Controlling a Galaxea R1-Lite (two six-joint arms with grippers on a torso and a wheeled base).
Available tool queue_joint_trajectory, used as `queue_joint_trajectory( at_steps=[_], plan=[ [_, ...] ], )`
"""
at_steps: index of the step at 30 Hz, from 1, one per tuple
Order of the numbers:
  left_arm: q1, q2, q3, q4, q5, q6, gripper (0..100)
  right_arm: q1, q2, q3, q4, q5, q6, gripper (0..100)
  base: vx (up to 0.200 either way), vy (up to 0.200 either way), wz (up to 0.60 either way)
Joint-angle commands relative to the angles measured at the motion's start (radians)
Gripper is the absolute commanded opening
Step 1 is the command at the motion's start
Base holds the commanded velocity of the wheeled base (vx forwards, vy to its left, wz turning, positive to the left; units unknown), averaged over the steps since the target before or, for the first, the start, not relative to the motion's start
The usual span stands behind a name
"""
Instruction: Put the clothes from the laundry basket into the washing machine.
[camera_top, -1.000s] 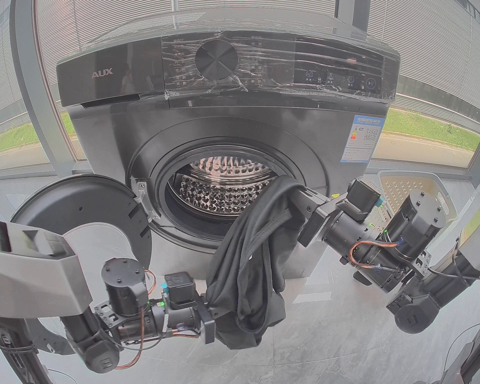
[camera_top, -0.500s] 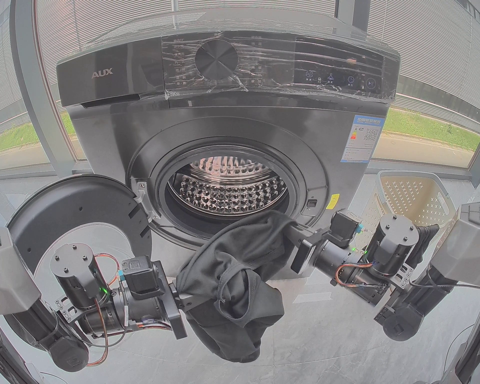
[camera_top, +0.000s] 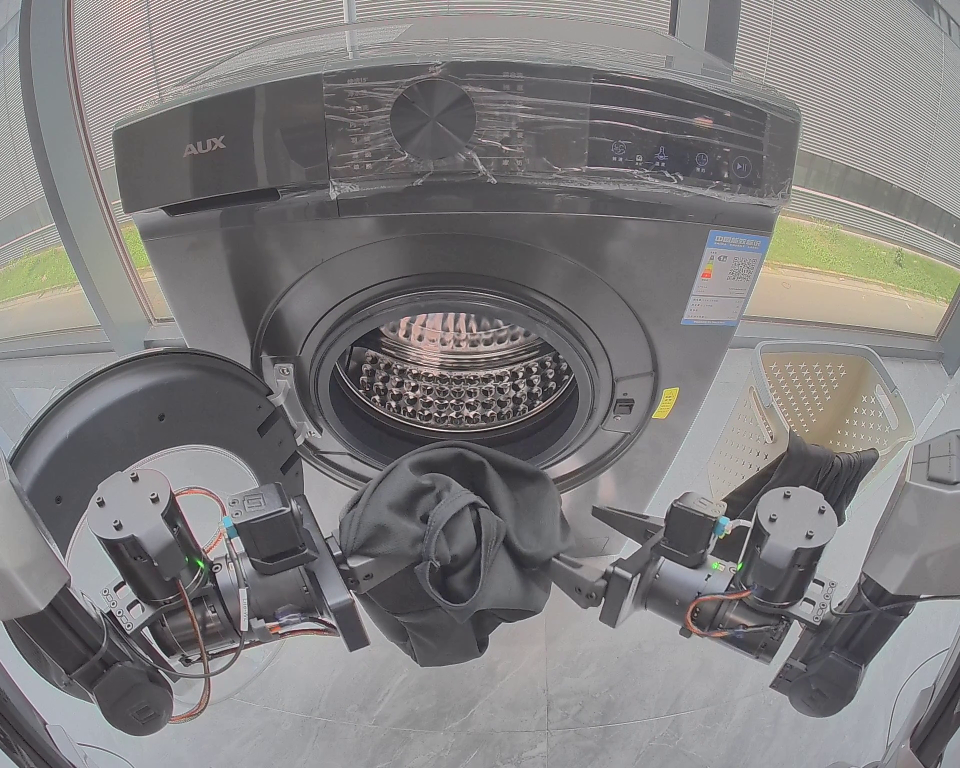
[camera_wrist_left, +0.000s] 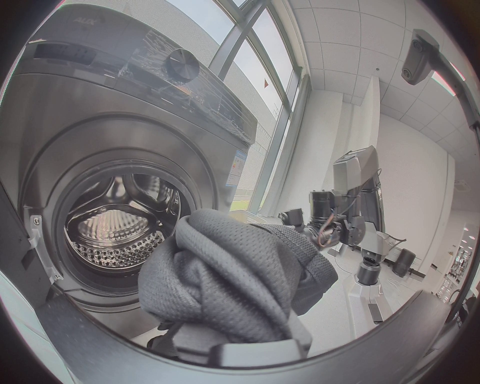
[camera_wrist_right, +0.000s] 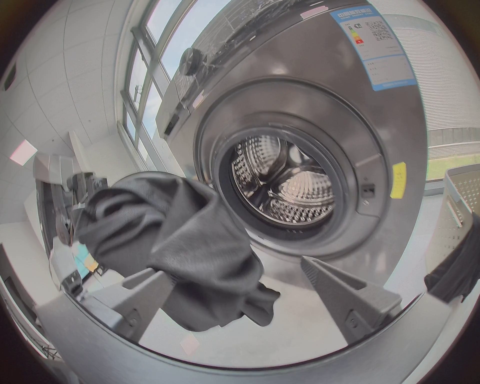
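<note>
A dark grey garment (camera_top: 455, 545) hangs bunched just below the washing machine's open drum (camera_top: 455, 372), in front of its lower rim. My left gripper (camera_top: 372, 580) is shut on the garment's left side, and the cloth (camera_wrist_left: 230, 280) covers most of its fingers. My right gripper (camera_top: 597, 553) stands open just right of the garment, holding nothing. Its two fingers (camera_wrist_right: 350, 295) are spread wide, with the garment (camera_wrist_right: 175, 245) hanging ahead of them and the drum (camera_wrist_right: 282, 185) behind. The cream laundry basket (camera_top: 835, 390) stands to the right of the machine with dark clothes (camera_top: 800, 470) draped over its rim.
The round washer door (camera_top: 150, 425) is swung open to the left, close behind my left arm. The floor is pale glossy tile (camera_top: 600, 690). Windows run behind the machine.
My right gripper let go of the garment, opened, and dropped down and back to the right. My left gripper rose and shifted left with the garment, which now hangs bunched from it alone.
</note>
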Motion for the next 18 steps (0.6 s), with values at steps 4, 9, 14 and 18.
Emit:
queue_joint_trajectory(
  at_steps=[4,9,14,18],
  plan=[
    [-0.008,-0.006,-0.016,-0.003,0.161,-0.003,0,-0.05,-0.074,0.179,0.0,-0.022,-0.088,100,0.0,0.0,0.0],
    [-0.023,0.005,-0.02,-0.003,0.296,0.003,0,-0.093,-0.115,0.191,0.0,-0.023,-0.093,100,0.0,0.0,0.0],
    [-0.017,0.013,-0.017,-0.003,0.378,-0.001,0,-0.139,-0.117,0.19,0.0,-0.023,-0.093,100,0.0,0.0,0.0],
    [-0.016,0.019,-0.012,-0.003,0.383,0.011,0,-0.14,-0.111,0.19,0.0,-0.023,-0.092,100,0.0,0.0,0.0]
  ],
)
